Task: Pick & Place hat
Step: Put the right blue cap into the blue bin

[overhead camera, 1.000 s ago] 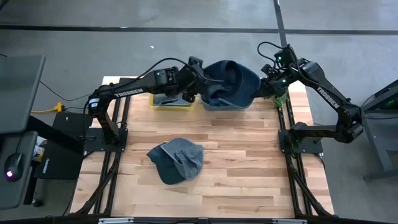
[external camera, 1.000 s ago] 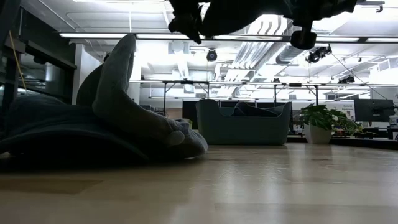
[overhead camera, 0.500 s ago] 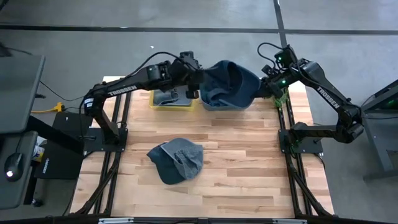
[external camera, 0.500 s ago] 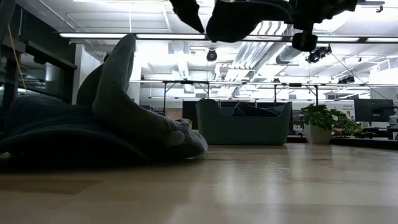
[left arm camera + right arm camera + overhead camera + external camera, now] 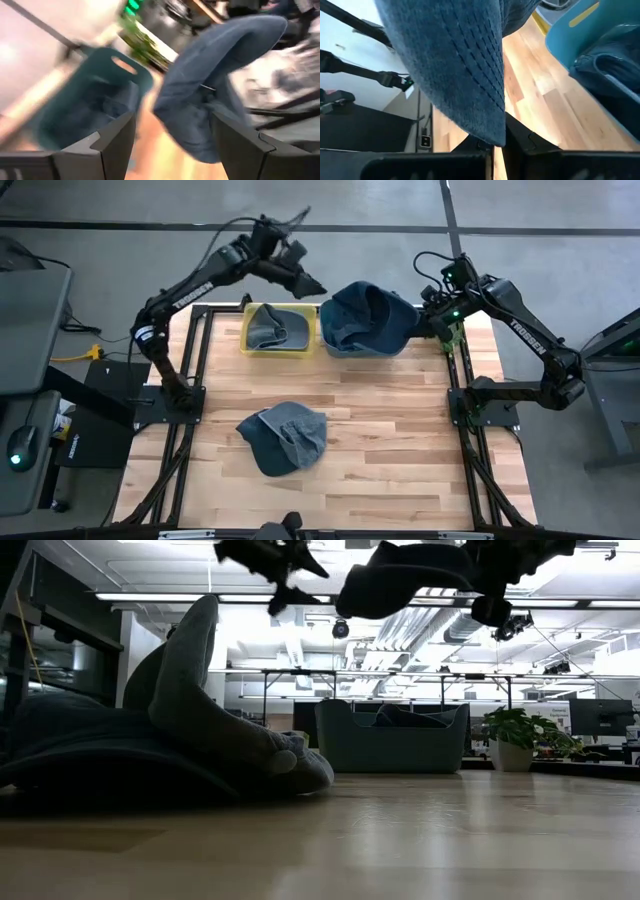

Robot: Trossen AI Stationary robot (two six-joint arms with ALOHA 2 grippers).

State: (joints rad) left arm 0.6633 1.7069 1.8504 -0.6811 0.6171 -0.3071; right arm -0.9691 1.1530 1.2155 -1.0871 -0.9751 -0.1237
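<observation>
On the wooden table (image 5: 400, 440), I'm holding the blue hat (image 5: 365, 315) clamped in my right gripper (image 5: 428, 320) above the teal bin (image 5: 392, 737) for dropping; left gripper (image 5: 305, 280) is hanging open, empty, far-left.

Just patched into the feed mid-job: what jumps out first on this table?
A blue hat hangs in the right gripper, shut on it, above the teal bin at the table's far edge. The left gripper is open and empty, raised beyond the yellow bin. A grey hat lies mid-table.
</observation>
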